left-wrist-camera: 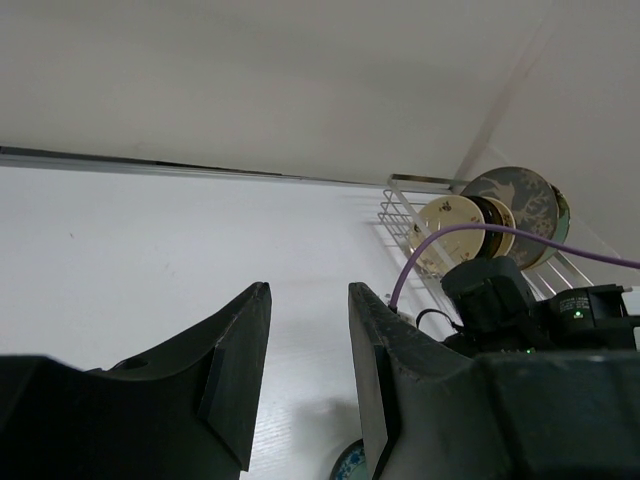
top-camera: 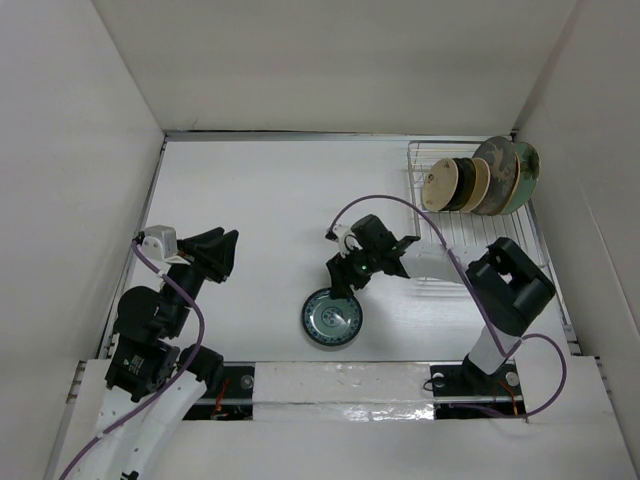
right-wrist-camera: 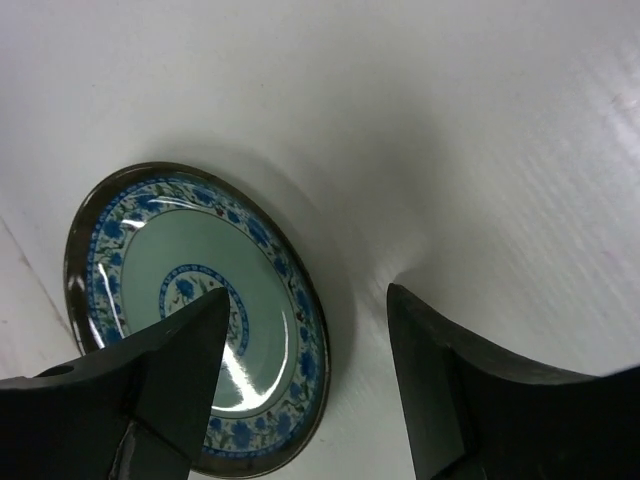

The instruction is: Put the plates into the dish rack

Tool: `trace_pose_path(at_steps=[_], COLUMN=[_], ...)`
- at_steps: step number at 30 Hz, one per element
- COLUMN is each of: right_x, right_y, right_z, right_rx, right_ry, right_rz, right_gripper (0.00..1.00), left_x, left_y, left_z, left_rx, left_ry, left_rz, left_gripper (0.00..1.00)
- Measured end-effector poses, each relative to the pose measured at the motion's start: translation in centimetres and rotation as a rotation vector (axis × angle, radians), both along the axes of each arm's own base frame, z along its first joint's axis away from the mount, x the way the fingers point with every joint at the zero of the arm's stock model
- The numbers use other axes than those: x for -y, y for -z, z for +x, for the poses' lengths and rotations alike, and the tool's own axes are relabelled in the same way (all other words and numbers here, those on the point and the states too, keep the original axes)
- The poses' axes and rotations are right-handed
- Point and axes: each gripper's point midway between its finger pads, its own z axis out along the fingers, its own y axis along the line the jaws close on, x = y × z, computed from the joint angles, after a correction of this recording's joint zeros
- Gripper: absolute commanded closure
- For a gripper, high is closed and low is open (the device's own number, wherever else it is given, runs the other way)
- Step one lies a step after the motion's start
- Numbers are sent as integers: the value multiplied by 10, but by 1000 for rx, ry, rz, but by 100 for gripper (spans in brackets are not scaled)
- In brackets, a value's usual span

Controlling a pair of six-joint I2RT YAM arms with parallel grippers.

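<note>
A blue-green patterned plate (top-camera: 332,320) (right-wrist-camera: 180,300) lies flat on the white table near the front edge. My right gripper (top-camera: 343,285) (right-wrist-camera: 305,300) hangs open just above it, one finger over the plate's middle and the other beyond its right rim, so the rim lies between them. The dish rack (top-camera: 440,235) (left-wrist-camera: 395,210) stands at the back right with several plates (top-camera: 480,180) (left-wrist-camera: 450,225) upright at its far end. My left gripper (top-camera: 222,240) (left-wrist-camera: 310,290) is open and holds nothing, hovering at the left of the table, well away from the plate.
White walls close in the table on the left, back and right. The right arm's elbow (top-camera: 515,285) stands just in front of the rack, with its purple cable (top-camera: 400,205) looping over the table. The taped front ledge (top-camera: 340,385) runs in front of the plate.
</note>
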Motion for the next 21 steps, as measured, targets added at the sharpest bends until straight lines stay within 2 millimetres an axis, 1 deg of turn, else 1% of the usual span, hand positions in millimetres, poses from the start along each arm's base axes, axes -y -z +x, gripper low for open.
trace_pose_path(at_steps=[4, 6, 7, 8, 10, 11, 12, 15, 18, 20, 21], right_x=[-5, -7, -7, -8, -9, -10, -12, -15, -17, -17, -15], right_y=[2, 3, 4, 5, 9, 11, 11, 8, 2, -6, -14], right_z=[-6, -10, -13, -14, -16, -18, -19, -21, -18, -9, -2], right_rx=[-42, -61, -75, -87, -107, -125, -132, -158, -160, -132, -106], right_ry=[9, 4, 1, 0, -2, -2, -6, -9, 4, 35, 59], right_rz=[43, 63, 70, 75, 77, 81, 88, 116, 139, 151, 161], right_gripper=[42, 51, 58, 69, 81, 93, 100, 100, 100, 100, 100], left_x=[0, -1, -1, -1, -1, -1, -1, -1, -2, -2, -2], left_y=[-1, -1, -1, -1, -1, -2, -2, -3, -3, -3, -3], left_z=[-1, -1, -1, -1, -2, -2, -2, -3, -4, -4, -4], left_rx=[3, 5, 6, 7, 7, 7, 8, 12, 16, 16, 16], left_ry=[0, 0, 0, 0, 0, 0, 0, 0, 0, 0, 0], left_rz=[-1, -2, -3, -3, -3, -3, -4, -5, -7, -7, -7], left_gripper=[66, 66, 66, 66, 66, 66, 66, 66, 66, 66, 66])
